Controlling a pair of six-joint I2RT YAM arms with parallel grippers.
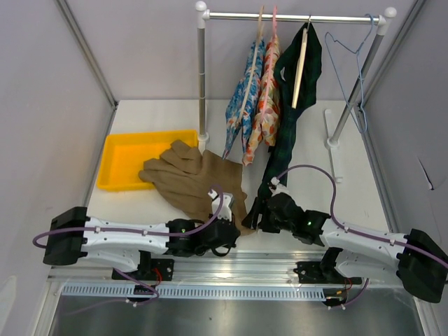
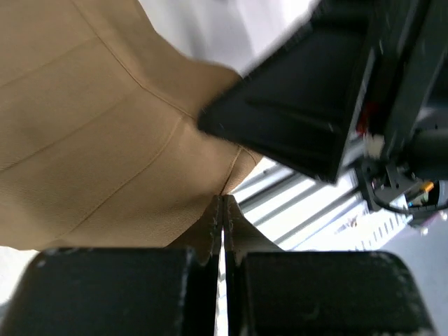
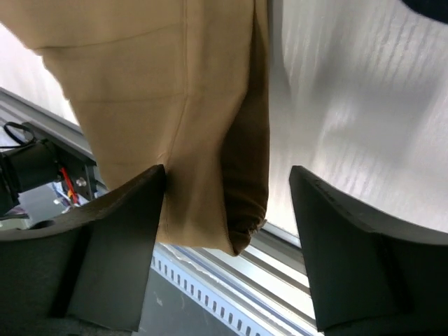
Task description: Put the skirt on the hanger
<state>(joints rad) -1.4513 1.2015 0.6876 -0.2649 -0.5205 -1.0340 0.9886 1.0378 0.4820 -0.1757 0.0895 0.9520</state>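
Note:
The tan-brown skirt (image 1: 189,180) lies crumpled on the white table, its far end over the edge of the yellow tray (image 1: 129,157). My left gripper (image 1: 222,225) is shut on the skirt's near corner, and the left wrist view shows the cloth (image 2: 105,140) pinched between the closed jaws. My right gripper (image 1: 253,213) is open, with the skirt's near edge (image 3: 210,175) between its fingers (image 3: 119,238). The pale blue-grey wire hanger (image 1: 353,73) hangs at the right end of the rail.
A white clothes rack (image 1: 294,17) stands at the back, holding two blue and orange floral garments (image 1: 253,98) and a dark green plaid garment (image 1: 290,112) that reaches down to my right arm. Grey walls close in both sides. The metal table edge (image 1: 231,269) runs along the front.

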